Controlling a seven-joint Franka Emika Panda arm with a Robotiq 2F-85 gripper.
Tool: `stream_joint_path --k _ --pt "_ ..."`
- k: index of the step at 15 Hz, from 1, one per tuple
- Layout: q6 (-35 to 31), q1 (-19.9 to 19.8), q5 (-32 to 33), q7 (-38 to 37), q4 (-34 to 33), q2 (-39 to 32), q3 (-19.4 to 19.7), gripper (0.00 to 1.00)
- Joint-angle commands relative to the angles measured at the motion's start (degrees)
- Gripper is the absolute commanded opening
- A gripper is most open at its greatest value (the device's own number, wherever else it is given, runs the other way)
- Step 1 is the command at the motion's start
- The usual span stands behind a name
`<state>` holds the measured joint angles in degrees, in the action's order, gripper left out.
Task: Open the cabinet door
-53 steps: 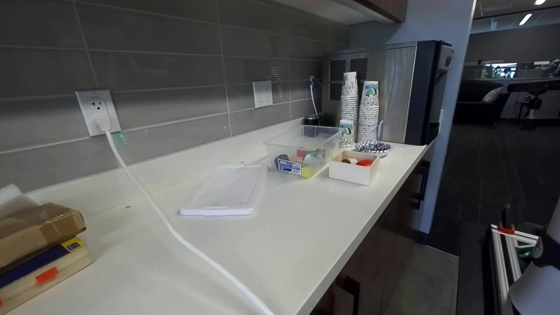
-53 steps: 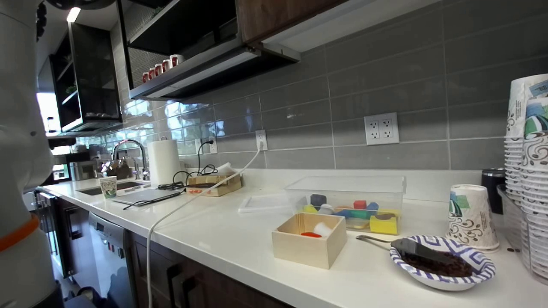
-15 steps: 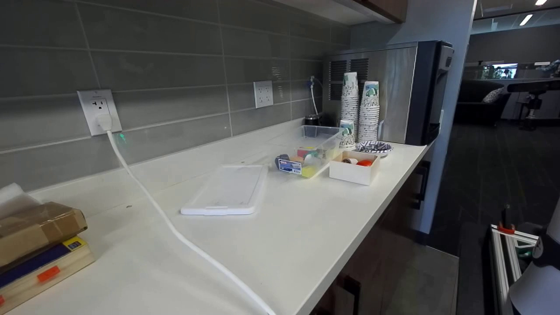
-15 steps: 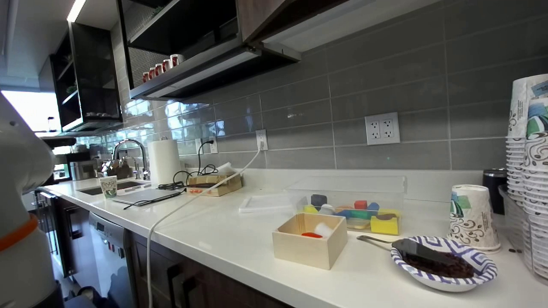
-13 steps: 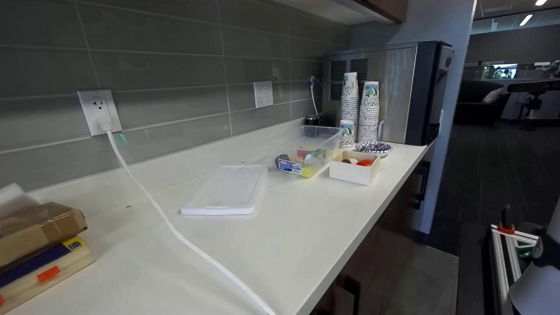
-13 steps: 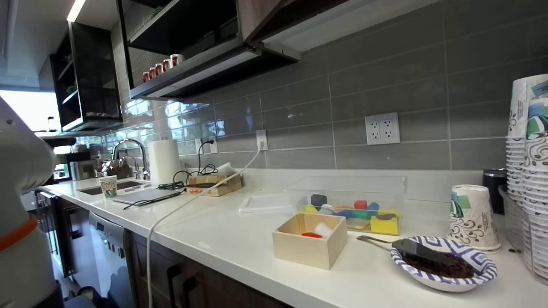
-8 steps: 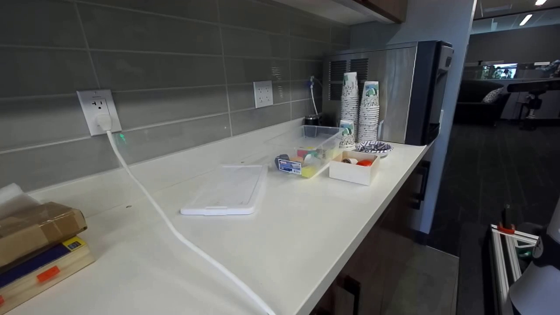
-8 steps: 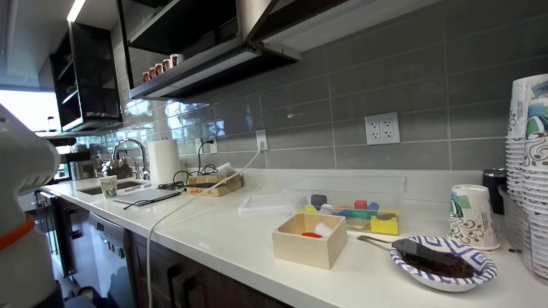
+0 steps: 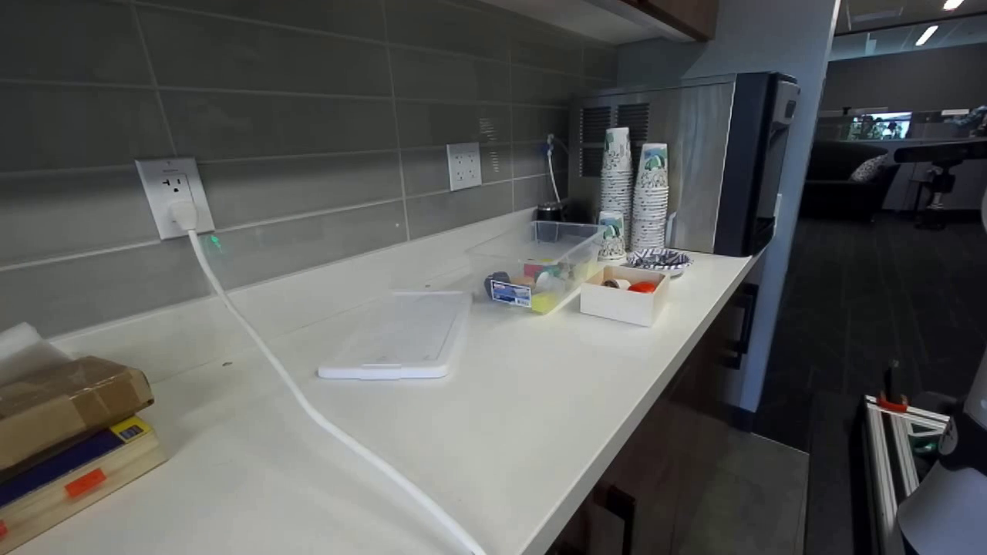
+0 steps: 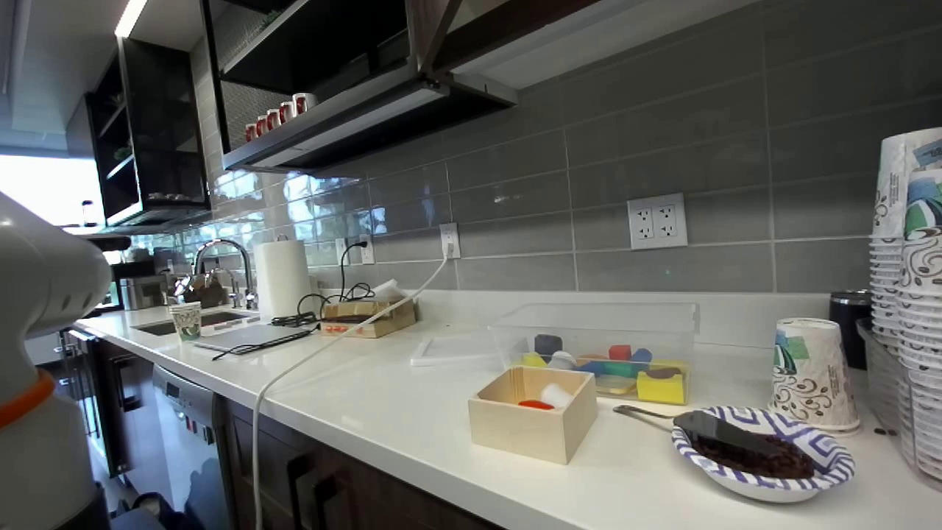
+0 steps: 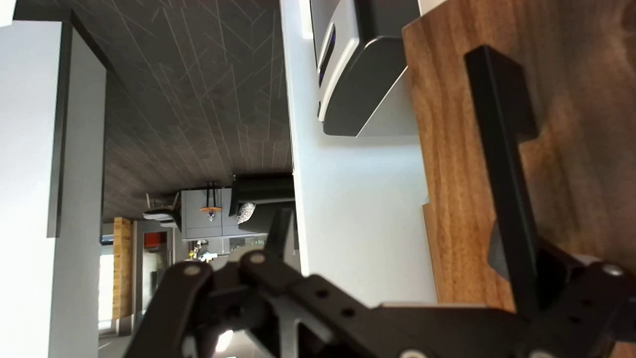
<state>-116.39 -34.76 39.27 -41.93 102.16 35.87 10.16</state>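
Claw spread wide at the black handle of the wooden cabinet door.
Wrist view: one finger stands well apart from the door; the other seems tucked behind the handle, but blur makes contact hard to tell. In an exterior view, cabinet door is partly swung out, above the counter where a wooden box sits.

We note smooth wood-grained cabinet door; matt handle; glossy wall tiles; transparent plastic bin; matt wooden box.
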Motion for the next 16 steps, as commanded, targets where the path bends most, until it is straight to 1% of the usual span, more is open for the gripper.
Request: stream_joint_path --k 1,10,16 --pt "1.6 -2.6 4.4 -2.6 6.4 4.9 -0.2 1.0" --pt "2.0 -2.7 7.0 -3.0 12.0 10.2 -0.7 1.0" --pt "2.2 -2.4 8.7 -3.6 14.1 12.0 -1.1 1.0"
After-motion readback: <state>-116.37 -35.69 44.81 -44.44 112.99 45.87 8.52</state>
